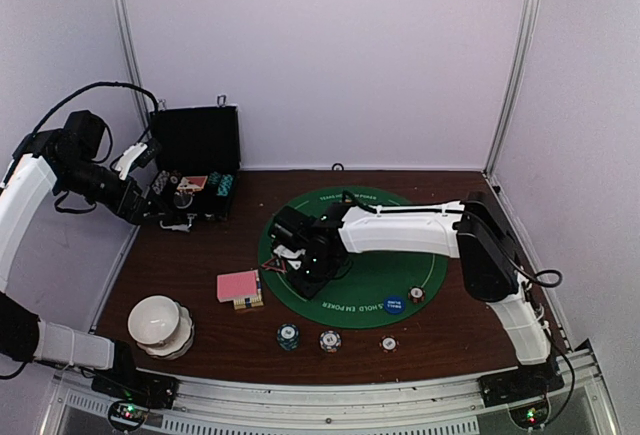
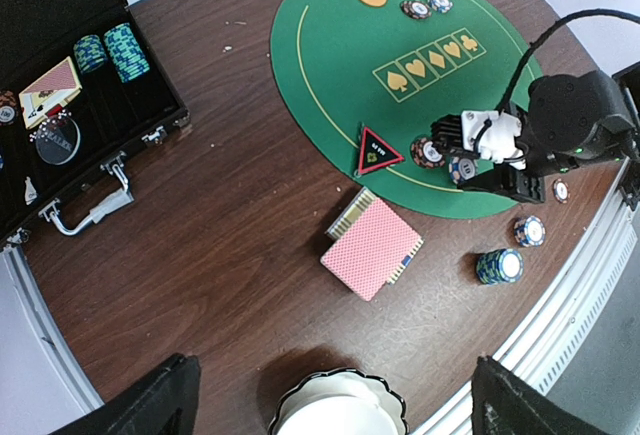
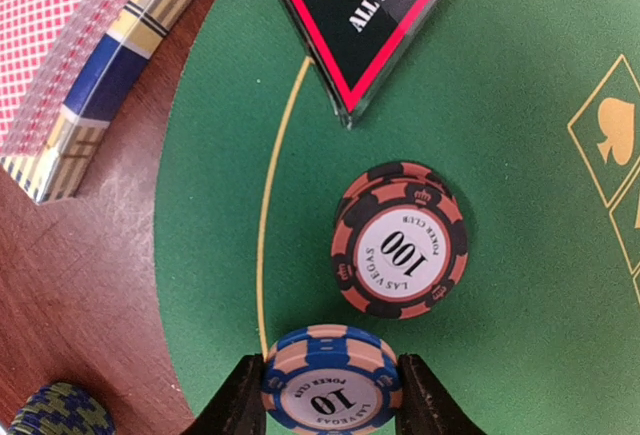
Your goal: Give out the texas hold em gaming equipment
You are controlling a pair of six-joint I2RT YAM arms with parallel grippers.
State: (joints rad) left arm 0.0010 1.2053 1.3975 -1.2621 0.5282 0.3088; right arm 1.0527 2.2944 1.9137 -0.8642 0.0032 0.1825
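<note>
Blue on salmon: pinching the 10 chip (image 3: pixel 330 350) in the right claw (image 3: pixel 330 395) at the mat's (image 3: pixel 520 355) rim, 100 chip (image 3: pixel 402 247) lying just ahead. Holding left claw (image 2: pixel 332 370) wide open, far off.

1. The left arm (image 1: pixel 40 180) stood raised at the 9 o'clock edge of the surface (image 1: pixel 190 260), with its forearm aimed toward 3 o'clock.
2. The left tool (image 2: pixel 335 375) hung high, jaws spread wide and gripping nothing.
3. The right arm (image 1: pixel 420 230) stretched from 4 o'clock toward 9 o'clock, low over the surface.
4. The right tool (image 3: pixel 330 395) pointed down, and its fingers (image 3: pixel 240 400) pressed both sides of a blue-striped chip (image 3: pixel 330 370).
</note>
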